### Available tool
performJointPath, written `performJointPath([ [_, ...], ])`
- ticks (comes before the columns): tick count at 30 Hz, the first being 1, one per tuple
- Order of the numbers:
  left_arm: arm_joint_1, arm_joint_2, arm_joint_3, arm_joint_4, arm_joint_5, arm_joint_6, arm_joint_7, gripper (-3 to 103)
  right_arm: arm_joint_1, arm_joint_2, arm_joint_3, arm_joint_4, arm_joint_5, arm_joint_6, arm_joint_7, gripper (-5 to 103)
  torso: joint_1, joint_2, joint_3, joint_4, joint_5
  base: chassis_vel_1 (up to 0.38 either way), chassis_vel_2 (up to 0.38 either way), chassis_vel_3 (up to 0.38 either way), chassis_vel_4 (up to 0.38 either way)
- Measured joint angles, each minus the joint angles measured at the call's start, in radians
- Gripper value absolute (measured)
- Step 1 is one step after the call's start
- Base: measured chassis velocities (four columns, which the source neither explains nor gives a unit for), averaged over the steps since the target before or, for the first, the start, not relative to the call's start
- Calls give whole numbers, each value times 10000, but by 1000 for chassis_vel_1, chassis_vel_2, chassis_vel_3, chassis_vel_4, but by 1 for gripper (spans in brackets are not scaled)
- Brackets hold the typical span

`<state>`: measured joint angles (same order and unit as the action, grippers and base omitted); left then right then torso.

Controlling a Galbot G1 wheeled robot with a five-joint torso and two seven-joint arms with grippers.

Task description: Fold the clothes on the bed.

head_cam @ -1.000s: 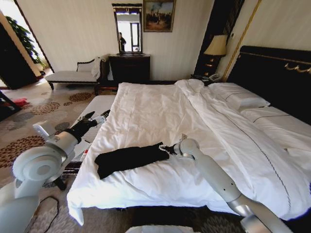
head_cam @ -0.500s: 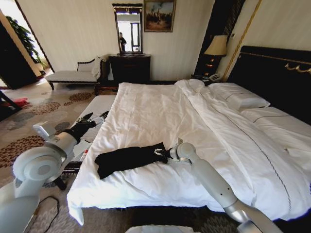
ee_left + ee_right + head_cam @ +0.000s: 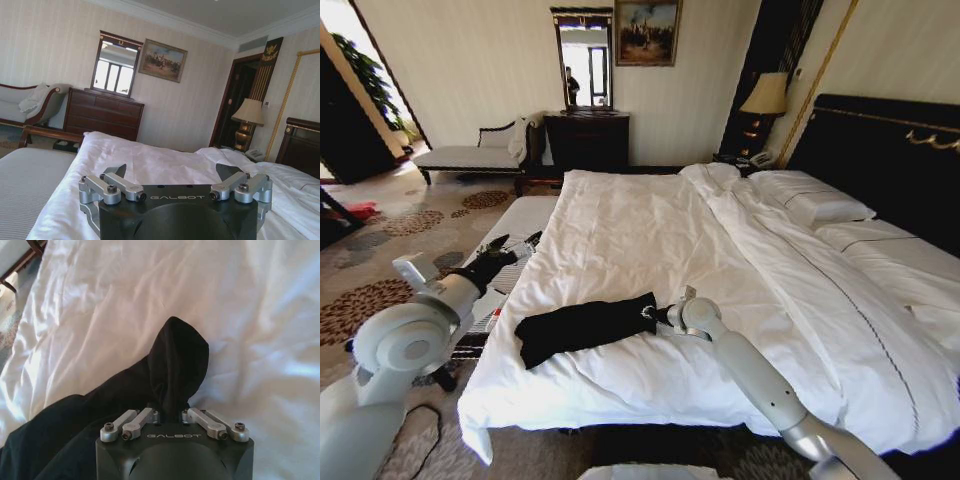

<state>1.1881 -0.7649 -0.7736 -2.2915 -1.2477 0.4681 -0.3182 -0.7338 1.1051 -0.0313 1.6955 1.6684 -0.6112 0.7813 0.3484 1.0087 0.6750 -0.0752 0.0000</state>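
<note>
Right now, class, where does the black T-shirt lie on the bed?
In the head view the black T-shirt lies bunched near the foot edge of the bed, on the robot's left half, with the right gripper shut on its right end.

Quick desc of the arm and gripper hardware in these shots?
Both arms are smooth pale grey tubes with rounded joints. The left gripper and right gripper share one build: a black rounded body marked "GALBOT" in pale letters, silver metal linkage bars with dark bolts, and dark fingers. No loose cables are visible on them.

black T-shirt (image 3: 585, 325), white bed (image 3: 650, 230)
</note>
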Motion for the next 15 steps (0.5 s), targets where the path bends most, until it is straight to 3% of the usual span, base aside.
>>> performJointPath([
  [2, 0, -39, 37, 36, 59, -24, -8, 100, -11, -87, -60, 155, -84, 171, -112, 8, 0, 0, 0, 0, 0, 0, 0, 0, 0],
  [5, 0, -70, 64, 55, 106, -39, -13, 100, -6, -175, -115, 266, -177, 315, -250, 4, 0, 0, 0, 0, 0, 0, 0, 0, 0],
  [15, -144, 70, 71, 252, 114, -119, -24, 100, 495, -1319, -776, 820, -26, 434, 20, 4, 0, 0, 0, 4, 4, 0, 0, 0, 0],
])
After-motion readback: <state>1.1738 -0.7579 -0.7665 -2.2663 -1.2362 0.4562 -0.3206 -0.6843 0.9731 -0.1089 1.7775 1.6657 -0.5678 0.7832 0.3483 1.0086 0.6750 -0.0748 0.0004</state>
